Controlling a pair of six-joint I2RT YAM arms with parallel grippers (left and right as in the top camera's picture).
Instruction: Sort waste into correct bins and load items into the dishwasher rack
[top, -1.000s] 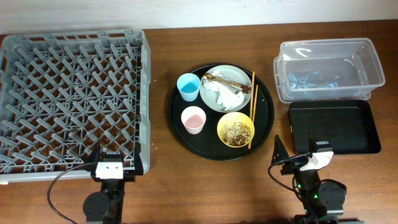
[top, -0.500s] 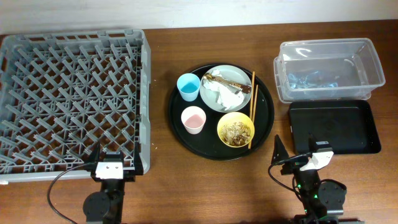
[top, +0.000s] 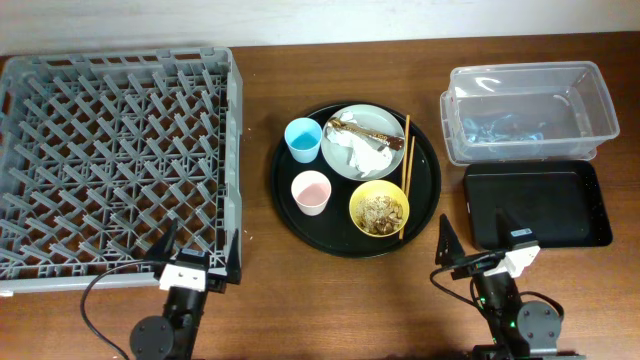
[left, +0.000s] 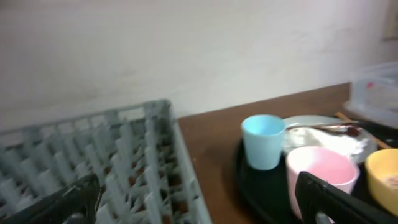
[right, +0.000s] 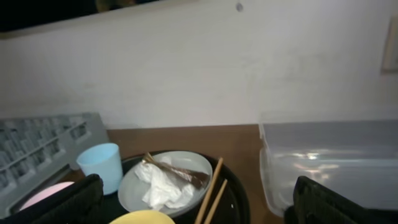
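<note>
Pincer-wise, found left pincer (top: 203, 246) and right pincer (top: 475, 236) spread, empty, at the near edge of the surface (top: 262, 300), with nothing done: napkin (top: 362, 153) and scraps (top: 366, 131) on the plate (top: 370, 113), blue cup (top: 301, 139), pink cup (top: 311, 191), bowl (top: 379, 208), chopsticks (top: 406, 175) on the round tray (top: 290, 216), rack (top: 110, 150) unloaded.

Looked straight down from high above the table (top: 260, 290) in the overhead view. Sat low at the near edge in both wrist views, faced the far wall (left: 186, 50): left close over the dishwasher rack (left: 124, 162), right toward the clear tub (right: 329, 162). Shared the light-blue cup (left: 263, 142) and plate (right: 129, 190).
</note>
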